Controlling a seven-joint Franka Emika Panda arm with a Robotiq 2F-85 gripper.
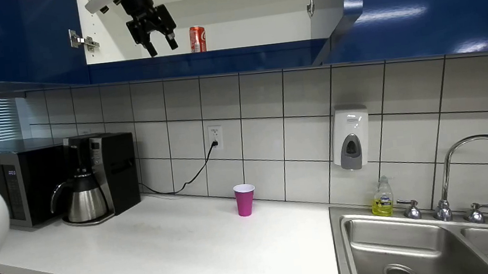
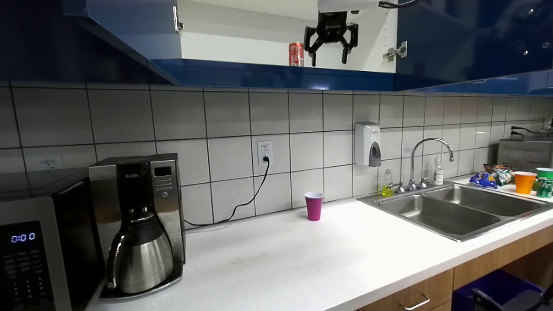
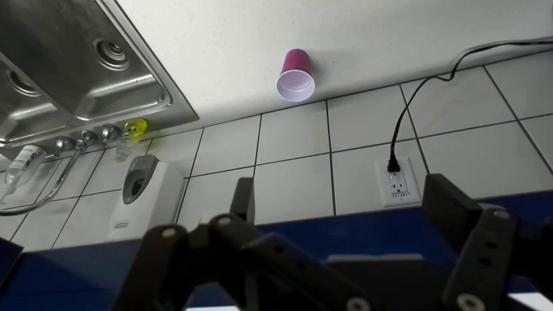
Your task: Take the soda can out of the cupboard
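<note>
The red soda can (image 1: 197, 39) with a silvery top stands upright in the open cupboard (image 1: 255, 31), its base partly hidden behind the blue front edge. The can (image 2: 296, 54) and the pale cupboard interior (image 2: 242, 43) also show in an exterior view. My black gripper (image 1: 163, 49) points down at the cupboard opening, open and empty, apart from the can. It appears left of the can in an exterior view, and the gripper (image 2: 329, 62) appears right of it in an exterior view. In the wrist view the open gripper (image 3: 341, 198) has nothing between its fingers; the can is out of view.
Open blue doors (image 1: 350, 3) flank the opening, and a blue lip (image 1: 209, 62) runs along its bottom. Below on the counter (image 1: 183, 252) stand a pink cup (image 1: 245, 200), a coffee maker (image 1: 116, 173) and a microwave (image 1: 39, 176). A soap dispenser (image 1: 351, 137) hangs by the sink (image 1: 341, 244).
</note>
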